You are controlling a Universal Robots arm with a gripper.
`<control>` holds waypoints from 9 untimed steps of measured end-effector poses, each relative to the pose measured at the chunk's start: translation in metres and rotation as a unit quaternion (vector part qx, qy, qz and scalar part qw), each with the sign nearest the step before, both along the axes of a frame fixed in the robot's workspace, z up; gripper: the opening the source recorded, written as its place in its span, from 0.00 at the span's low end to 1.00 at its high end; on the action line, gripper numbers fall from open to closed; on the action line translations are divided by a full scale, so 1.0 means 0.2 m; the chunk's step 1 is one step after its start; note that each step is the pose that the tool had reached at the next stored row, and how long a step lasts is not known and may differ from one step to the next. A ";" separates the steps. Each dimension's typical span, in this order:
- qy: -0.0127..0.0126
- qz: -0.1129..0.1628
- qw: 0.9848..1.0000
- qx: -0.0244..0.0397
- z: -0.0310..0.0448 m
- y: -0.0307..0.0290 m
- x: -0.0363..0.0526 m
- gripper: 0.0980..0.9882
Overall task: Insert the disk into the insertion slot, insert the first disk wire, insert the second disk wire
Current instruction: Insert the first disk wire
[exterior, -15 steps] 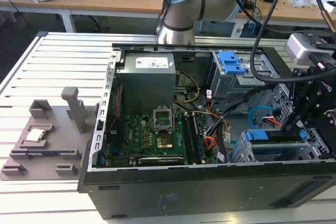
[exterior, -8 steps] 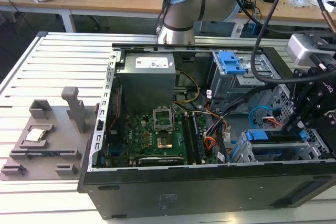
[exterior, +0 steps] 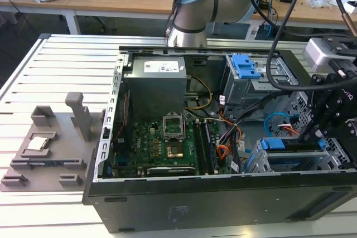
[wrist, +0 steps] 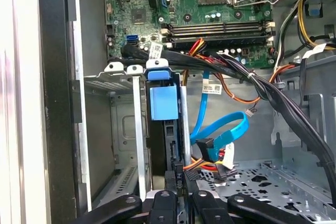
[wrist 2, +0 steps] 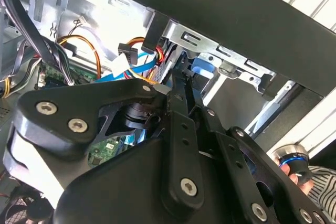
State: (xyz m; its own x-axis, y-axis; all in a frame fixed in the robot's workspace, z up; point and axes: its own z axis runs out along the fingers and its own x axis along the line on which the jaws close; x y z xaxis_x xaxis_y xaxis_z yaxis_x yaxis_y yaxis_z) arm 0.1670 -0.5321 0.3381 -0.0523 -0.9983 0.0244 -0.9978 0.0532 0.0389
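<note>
1. Starting at the counter's edge on the exterior view's left, a grey jig (exterior: 44, 149) lies on the slats, well apart from the work.
2. The open computer case (exterior: 167, 204) takes up the counter's middle, with the green motherboard (exterior: 162, 137) on its floor.
3. Further along, toward the counter's far edge, the blue clip (exterior: 245, 65) sits on the larger bay and plays no part in this step.
4. The disk (wrist: 164, 103) stands on edge between the metal rails of the insertion slot (wrist: 137, 129), in the case corner nearest the counter's edge on the exterior view's right. It looks mostly in, though how deep it sits is hard to judge.
5. The pincer (wrist: 177, 179) is drawn narrow, its tips almost together at the disk's near edge. Whether it pinches the carrier or only presses on it, I cannot tell.
6. The step in hand looks like seating the disk. Doing it well likely means pressing straight along the rails with the carrier kept square, since a tilt could jam it.
7. The blue data cable (wrist: 223, 135) and the power plug (wrist: 224, 163) lie loose just beside the slot. Neither appears connected, and both are best kept out of the disk's path.
</note>
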 end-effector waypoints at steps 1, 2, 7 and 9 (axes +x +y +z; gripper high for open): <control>0.000 0.000 1.000 0.000 -0.002 0.000 0.001 0.09; 0.000 0.000 1.000 0.001 -0.007 0.000 0.002 0.09; 0.000 0.000 1.000 0.001 -0.016 -0.001 0.002 0.09; 0.000 0.000 1.000 0.001 -0.017 0.000 0.003 0.09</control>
